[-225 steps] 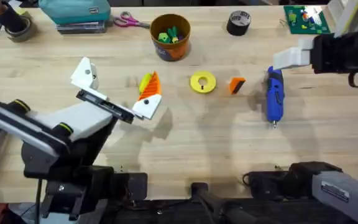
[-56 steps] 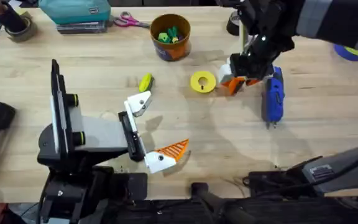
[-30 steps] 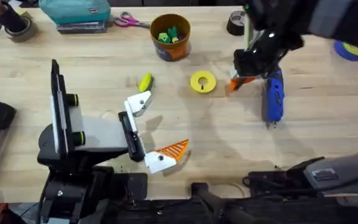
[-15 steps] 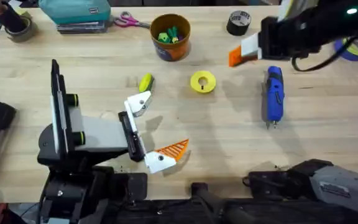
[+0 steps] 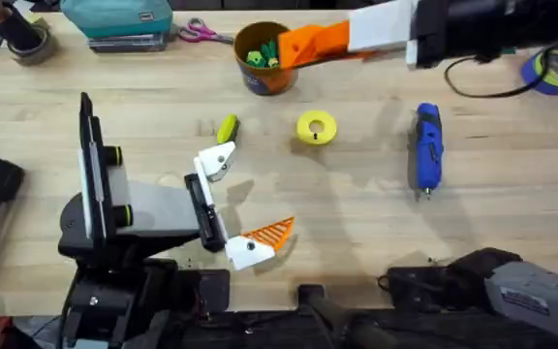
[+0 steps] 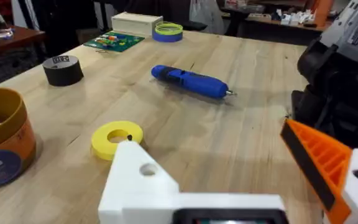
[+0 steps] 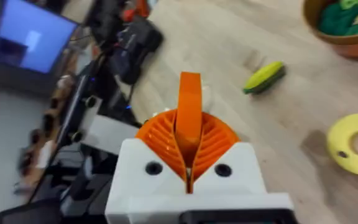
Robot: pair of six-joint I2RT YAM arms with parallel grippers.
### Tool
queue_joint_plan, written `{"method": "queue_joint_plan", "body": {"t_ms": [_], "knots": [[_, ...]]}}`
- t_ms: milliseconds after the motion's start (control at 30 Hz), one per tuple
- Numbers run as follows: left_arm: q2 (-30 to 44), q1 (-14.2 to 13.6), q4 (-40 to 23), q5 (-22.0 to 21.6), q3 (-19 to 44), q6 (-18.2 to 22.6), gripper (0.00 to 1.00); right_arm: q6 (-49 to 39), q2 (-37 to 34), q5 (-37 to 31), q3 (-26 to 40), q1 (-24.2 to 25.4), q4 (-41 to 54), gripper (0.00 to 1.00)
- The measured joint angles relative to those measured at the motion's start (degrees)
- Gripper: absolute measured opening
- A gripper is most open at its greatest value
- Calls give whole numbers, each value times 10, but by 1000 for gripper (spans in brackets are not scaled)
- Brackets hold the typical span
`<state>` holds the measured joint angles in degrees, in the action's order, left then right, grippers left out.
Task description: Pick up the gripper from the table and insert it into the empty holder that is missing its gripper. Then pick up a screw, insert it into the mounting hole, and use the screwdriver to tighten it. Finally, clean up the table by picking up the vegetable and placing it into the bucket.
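My right gripper [image 5: 298, 47] is raised over the table's far side, near the bucket [image 5: 263, 81]. It is shut on the orange gripper [image 7: 189, 102], which stands up between the ribbed pads. My left gripper [image 5: 243, 197] rests open at the near left. One of its jaws is the bare white holder [image 5: 216, 160] [image 6: 143, 179]; the other carries an orange pad [image 6: 316, 163]. The yellow-green vegetable [image 5: 227, 128] [image 7: 264, 76] lies just beyond the holder. To the right, the blue screwdriver [image 5: 426, 147] [image 6: 191, 81] lies flat on the table.
A flat yellow ring [image 5: 316, 128] lies between the vegetable and the screwdriver. The bucket holds green and yellow toys. Along the far edge are scissors [image 5: 201, 34], a teal case [image 5: 119, 17], a black tape roll [image 5: 372, 35] and a blue-yellow tape roll [image 5: 556, 69].
The right gripper closed on the orange gripper beside the screwdriver, lifted it off the table and carried it up and left toward the bucket. The left arm turned toward the near edge, then stayed still.
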<state>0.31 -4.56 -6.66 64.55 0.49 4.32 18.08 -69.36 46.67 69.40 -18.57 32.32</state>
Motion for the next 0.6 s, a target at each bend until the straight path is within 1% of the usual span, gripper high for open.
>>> {"method": "queue_joint_plan", "body": {"t_ms": [167, 267, 367, 500, 600], "knots": [[0, 0, 0, 0, 0, 0, 985, 54, 0, 90, -80, 4, -121, 9], [0, 0, 0, 0, 0, 0, 986, 111, 0, 149, -145, 18, -249, 9], [0, 0, 0, 0, 0, 0, 985, 182, 0, 193, -209, 35, -383, 9], [0, 0, 0, 1, 0, 0, 986, 282, 0, 229, -297, 52, -554, 9], [0, 0, 0, 2, 0, 0, 985, 355, 0, 243, -358, 55, -673, 9]]}}
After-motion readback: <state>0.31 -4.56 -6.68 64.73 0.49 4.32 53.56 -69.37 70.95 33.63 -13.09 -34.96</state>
